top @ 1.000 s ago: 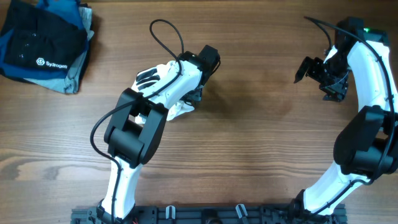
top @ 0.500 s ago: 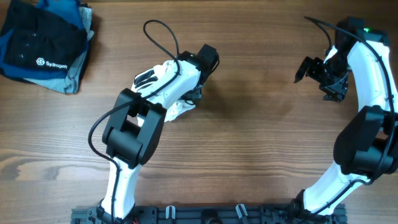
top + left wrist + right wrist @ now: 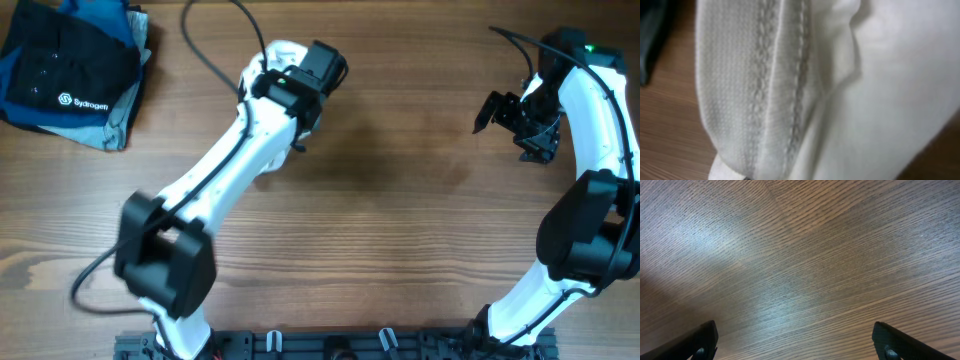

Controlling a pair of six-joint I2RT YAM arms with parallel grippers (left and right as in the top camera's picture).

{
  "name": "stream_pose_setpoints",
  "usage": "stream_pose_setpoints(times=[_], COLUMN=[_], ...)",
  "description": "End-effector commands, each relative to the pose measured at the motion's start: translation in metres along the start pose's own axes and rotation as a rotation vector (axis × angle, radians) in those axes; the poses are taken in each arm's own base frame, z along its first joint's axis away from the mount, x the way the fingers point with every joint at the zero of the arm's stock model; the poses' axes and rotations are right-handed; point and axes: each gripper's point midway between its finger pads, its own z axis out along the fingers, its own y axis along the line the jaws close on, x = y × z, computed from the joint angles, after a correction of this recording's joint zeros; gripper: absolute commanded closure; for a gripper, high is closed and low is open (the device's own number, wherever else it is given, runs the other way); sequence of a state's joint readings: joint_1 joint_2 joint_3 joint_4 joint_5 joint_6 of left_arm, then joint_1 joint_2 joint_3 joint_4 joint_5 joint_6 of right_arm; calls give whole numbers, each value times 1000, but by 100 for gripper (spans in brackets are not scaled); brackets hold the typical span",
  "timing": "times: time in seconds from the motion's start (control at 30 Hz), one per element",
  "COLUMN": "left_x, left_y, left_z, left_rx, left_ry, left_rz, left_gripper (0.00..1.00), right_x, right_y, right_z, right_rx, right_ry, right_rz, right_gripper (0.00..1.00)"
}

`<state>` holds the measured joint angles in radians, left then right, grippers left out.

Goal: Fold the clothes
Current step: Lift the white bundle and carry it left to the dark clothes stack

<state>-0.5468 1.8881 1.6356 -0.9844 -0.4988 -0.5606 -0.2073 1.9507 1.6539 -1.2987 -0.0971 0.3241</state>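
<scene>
White shirt [image 3: 282, 50] bunching in my left gripper [image 3: 300, 78], over the far side of the table [image 3: 400, 220].
I am pinching it narrowly, it seems, by the stitched hem [image 3: 775, 90], though the grip itself is hidden; my right gripper [image 3: 797, 347] is hanging wide and empty. Thin, limp and light, it is asking for hem or corner holds.

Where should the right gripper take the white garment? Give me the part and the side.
Likely the ribbed stitched band of the white garment: a thick hemmed edge, firmer than the thin cloth. The left gripper holds it bunched, so the open right gripper should come from the right.
</scene>
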Motion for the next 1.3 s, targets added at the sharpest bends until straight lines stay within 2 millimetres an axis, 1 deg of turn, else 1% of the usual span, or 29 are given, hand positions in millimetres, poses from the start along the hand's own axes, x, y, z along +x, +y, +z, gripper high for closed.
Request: stream_pose_setpoints(times=[0.0,0.13,0.23,0.3,0.4,0.43,0.47,0.5,0.57,0.6,0.73,0.9,1.0,1.03,1.07,1.2,1.27], left_x=[-38,-54,-62,-69,-78,-81,-83,-85,-88,-89,-89,-88,-95,-98,-106,-124,-131], left_y=[38,61,77,92,116,129,136,150,167,180,221,272,293,298,304,310,319], left_z=[-41,-61,-68,-67,-62,-58,-55,-51,-45,-41,-32,-24,-20,-17,-11,1,4], left_rx=[-77,-128,-153,-184,-233,-253,-266,-288,-308,-327,-394,-465,-467,-446,-389,-224,-197], left_ry=[-178,-262,-292,-308,-318,-315,-314,-310,-298,-291,-269,-257,-282,-291,-305,-333,-360], left_rz=[-104,-146,-180,-214,-265,-290,-306,-332,-369,-393,-458,-557,-625,-653,-699,-788,-841], left_gripper=[96,96,96,96,96,96,96,96,96,96,96,96,96,96,96,96,96], right_x=[-1,0,2,3,6,6,7,7,8,9,15,25,35,37,43,55,62], right_y=[7,10,14,14,13,13,13,13,16,18,30,52,65,68,76,90,95], right_z=[-8,-8,-9,-9,-9,-9,-9,-9,-8,-8,-7,-4,-3,-2,-1,1,1], right_rx=[-23,-41,-63,-63,-60,-59,-59,-58,-58,-57,-55,-54,-47,-46,-44,-39,-33], right_ry=[-18,-12,-4,2,12,14,16,17,18,19,22,23,35,37,40,51,62], right_rz=[-21,-21,-21,-20,-24,-23,-23,-25,-32,-38,-70,-134,-182,-193,-219,-266,-287], right_gripper=[0,0,0,0,0,0,0,0,0,0,0,0,1,0,0,0,0])
